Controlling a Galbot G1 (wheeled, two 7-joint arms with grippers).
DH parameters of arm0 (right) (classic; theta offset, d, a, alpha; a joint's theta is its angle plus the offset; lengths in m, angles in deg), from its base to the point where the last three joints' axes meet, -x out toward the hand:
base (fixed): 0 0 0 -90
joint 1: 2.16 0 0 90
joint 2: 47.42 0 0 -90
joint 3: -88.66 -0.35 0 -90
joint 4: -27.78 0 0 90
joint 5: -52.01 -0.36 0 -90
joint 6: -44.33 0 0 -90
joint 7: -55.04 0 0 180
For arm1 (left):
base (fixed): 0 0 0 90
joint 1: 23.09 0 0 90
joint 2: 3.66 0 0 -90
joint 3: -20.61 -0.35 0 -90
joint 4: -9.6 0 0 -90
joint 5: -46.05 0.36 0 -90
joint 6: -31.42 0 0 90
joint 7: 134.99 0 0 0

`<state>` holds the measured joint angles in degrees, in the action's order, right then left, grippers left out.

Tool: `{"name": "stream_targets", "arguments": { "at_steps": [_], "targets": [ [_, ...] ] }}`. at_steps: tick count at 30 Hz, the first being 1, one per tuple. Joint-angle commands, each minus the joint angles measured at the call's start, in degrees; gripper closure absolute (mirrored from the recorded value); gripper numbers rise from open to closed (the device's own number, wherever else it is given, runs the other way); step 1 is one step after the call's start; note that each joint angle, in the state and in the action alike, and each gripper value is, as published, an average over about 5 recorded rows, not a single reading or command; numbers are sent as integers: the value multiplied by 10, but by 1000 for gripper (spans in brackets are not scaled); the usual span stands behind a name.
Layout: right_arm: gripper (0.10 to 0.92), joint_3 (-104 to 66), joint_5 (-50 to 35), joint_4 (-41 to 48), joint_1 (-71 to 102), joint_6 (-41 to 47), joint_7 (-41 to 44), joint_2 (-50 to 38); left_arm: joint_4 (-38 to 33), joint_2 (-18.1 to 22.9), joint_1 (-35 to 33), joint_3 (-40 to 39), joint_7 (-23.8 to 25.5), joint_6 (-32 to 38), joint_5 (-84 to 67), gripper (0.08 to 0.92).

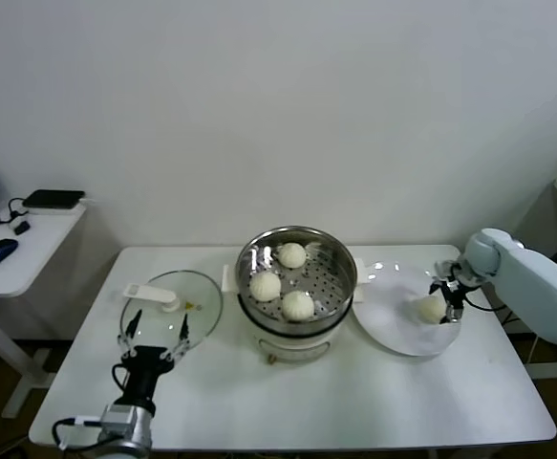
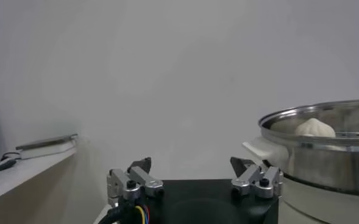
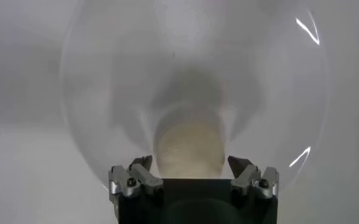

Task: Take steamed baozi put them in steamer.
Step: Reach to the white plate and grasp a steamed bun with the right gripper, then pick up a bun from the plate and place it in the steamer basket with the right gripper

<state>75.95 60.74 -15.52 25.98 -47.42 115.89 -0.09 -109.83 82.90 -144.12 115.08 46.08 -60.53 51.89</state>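
Three creamy white steamed baozi (image 1: 290,255) (image 1: 266,286) (image 1: 298,305) lie in the shiny steel steamer (image 1: 340,263) on its white pot base at mid-table. One more baozi (image 1: 432,308) rests on the white plate (image 1: 393,325) to the right. My right gripper (image 1: 445,300) is open, its fingers standing either side of that baozi (image 3: 189,146) with a gap on each side. My left gripper (image 1: 156,330) is parked open near the front left, empty. From the left wrist view, the steamer (image 2: 325,155) shows with one baozi (image 2: 315,128) inside.
A flat glass lid (image 1: 202,296) with a white handle lies left of the steamer, just beyond the left gripper. A side desk (image 1: 25,249) at far left carries a mouse and a dark box. The table's right edge runs close under the right arm.
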Motion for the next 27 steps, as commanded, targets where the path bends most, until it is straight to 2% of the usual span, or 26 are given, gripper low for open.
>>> {"name": "stream_targets", "arguments": {
  "at_steps": [1, 5, 13, 22, 27],
  "targets": [
    [203, -7, 8, 9, 2, -1, 5, 6, 1, 1, 0, -1, 0, 0, 1, 177],
    [208, -10, 10, 11, 4, -1, 6, 8, 1, 1, -1, -1, 0, 0, 2, 177],
    [351, -13, 8, 8, 6, -1, 7, 7, 2, 1, -1, -1, 0, 0, 2, 177],
    [364, 2, -28, -12, -12, 12, 11, -7, 4, 1, -2, 0, 0, 2, 2, 177],
    [364, 55, -110, -56, -64, 40, 14, -30, 5, 2, -2, 0, -1, 3, 2, 177]
  ]
}}
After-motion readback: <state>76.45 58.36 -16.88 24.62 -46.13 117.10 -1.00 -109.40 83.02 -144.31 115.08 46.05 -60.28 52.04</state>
